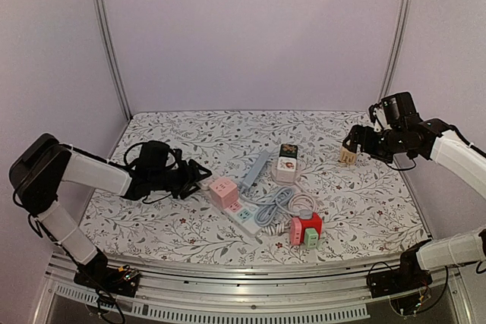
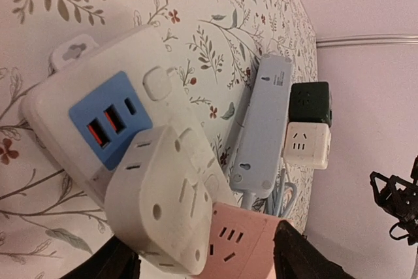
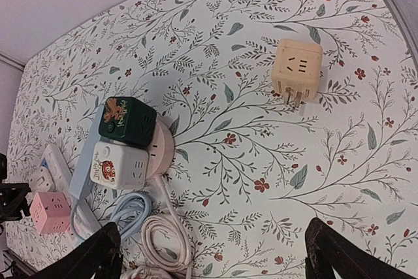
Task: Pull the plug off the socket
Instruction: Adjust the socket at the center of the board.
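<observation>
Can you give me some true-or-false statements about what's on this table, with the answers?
1. The beige cube lies loose, plugged into nothing. True.
2. The right hand holds the beige cube. False: that hand is open and empty.
3. The pink cube sits right beside a white cube. True.
4. The left hand is far from the pink cube. False: its fingers are close to those two cubes.

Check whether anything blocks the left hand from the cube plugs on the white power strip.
Nothing visible does: the white cube plug and pink cube plug sit just beyond the fingertips of the left hand.
</observation>
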`<state>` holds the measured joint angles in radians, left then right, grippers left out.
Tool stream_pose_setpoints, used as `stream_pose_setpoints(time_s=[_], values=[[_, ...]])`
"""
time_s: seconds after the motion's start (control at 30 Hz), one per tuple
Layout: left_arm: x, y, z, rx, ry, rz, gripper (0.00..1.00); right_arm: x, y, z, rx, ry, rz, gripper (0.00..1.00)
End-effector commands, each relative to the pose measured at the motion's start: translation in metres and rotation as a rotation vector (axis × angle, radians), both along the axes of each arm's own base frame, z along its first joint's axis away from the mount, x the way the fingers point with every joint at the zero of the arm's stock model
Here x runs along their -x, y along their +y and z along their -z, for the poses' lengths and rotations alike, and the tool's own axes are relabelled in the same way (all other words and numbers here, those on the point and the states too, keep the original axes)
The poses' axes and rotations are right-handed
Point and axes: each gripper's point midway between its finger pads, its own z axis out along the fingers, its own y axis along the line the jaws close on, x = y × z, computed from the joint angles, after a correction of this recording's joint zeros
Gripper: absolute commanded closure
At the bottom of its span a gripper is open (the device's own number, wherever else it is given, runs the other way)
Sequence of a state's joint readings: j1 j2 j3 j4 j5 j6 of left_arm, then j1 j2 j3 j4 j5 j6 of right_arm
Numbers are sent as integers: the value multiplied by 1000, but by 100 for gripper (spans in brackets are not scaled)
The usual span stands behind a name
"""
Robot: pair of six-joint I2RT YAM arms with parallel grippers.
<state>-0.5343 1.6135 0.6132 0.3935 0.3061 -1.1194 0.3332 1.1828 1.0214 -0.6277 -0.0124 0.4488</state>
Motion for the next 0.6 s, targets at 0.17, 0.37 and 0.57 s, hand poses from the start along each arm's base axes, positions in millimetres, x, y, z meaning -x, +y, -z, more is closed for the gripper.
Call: stream_pose_setpoints(time_s=[0.17,0.37,0.57], values=[[-14,-27,-47,33,-109,60,32,3,4,5,12,15,-13,4],[-24,-41,-45,10,-105,86,34,6,7,6,55,7,-25,4],[-17,-25,-51,-79,-120,53,34,15,34,-2,88,-40,-123,3]])
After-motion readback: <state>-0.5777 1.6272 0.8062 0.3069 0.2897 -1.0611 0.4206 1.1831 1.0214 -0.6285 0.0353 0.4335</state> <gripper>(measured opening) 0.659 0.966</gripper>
